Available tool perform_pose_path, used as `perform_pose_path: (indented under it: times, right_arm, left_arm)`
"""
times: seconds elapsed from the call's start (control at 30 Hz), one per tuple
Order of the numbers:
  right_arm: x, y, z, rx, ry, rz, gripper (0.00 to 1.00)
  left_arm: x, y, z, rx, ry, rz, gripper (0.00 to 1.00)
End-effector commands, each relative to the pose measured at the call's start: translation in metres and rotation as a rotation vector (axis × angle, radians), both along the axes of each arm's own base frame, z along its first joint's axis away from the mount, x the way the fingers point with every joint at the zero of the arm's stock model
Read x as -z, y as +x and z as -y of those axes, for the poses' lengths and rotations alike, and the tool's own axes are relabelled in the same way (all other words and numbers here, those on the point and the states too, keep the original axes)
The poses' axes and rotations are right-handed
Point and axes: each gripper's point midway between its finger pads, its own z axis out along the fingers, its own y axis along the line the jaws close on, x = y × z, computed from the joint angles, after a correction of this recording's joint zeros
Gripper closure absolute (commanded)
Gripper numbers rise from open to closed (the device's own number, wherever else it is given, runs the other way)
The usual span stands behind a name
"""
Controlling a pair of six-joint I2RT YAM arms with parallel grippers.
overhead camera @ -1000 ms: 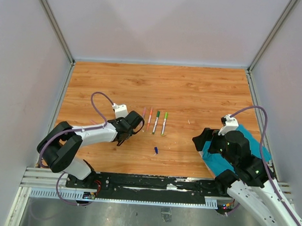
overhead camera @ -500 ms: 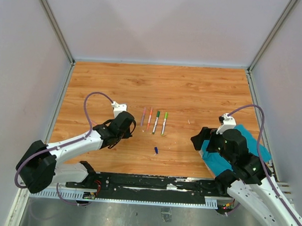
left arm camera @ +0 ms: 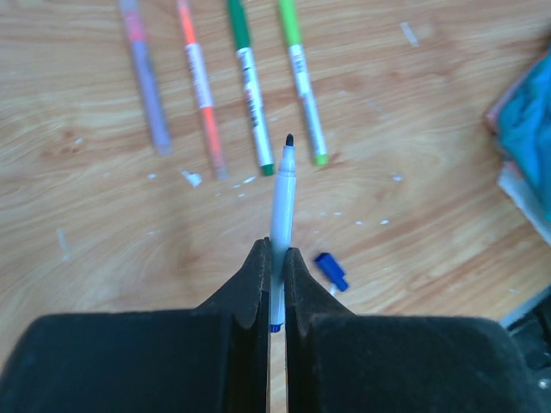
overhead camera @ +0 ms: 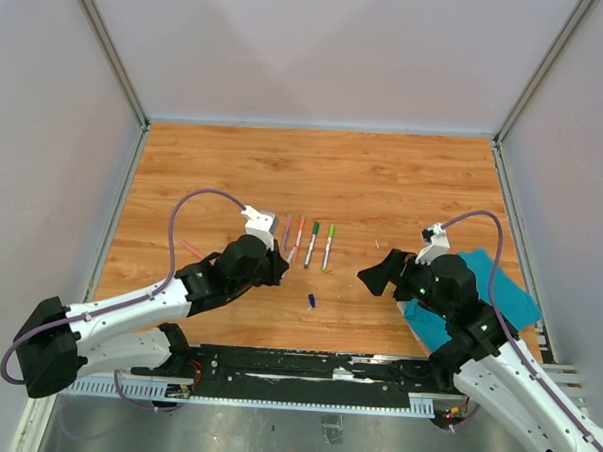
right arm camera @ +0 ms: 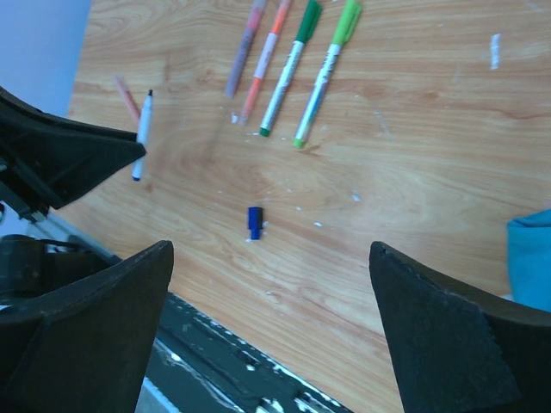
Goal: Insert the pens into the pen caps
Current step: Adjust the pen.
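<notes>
Black fingers of the left gripper (left arm camera: 273, 258) are pressing together on the pale barrel of an uncapped pen (left arm camera: 282, 202), whose dark tip is pointing away toward the row of pens. The left wrist view is showing this pinch most closely; from above the pen is small but visible. Just right of it a blue cap (left arm camera: 331, 271) is lying on the wooden table (left arm camera: 430, 198). The right gripper (right arm camera: 269, 258) is hanging right of the cap, apart from it, fingers spread wide and holding nothing. Its camera is catching a pink pen (right arm camera: 127, 96) beyond the left gripper, which the left wrist view is missing. Farther out, four capped pens (overhead camera: 312, 242) are lying side by side: purple, orange, dark green, light green. Print on their barrels is too blurred to read. A teal cloth (overhead camera: 499, 295) is lying by the table's right edge, partly under the right arm. Pale grey walls (overhead camera: 339, 48) are enclosing the table.
</notes>
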Motion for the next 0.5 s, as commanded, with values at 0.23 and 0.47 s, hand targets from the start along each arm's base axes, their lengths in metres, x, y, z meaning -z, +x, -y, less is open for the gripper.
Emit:
perform_pose_path:
  times: [0.23, 0.47]
  right_arm:
    - [-0.027, 0.015, -0.057, -0.061, 0.355, -0.070, 0.27]
    - [-0.024, 0.020, -0.080, -0.055, 0.409, -0.082, 0.44]
  left_arm:
    - [-0.048, -0.004, 0.059, 0.155, -0.183, 0.107, 0.99]
    - [-0.060, -0.022, 0.093, 0.232, -0.207, 0.118, 0.99]
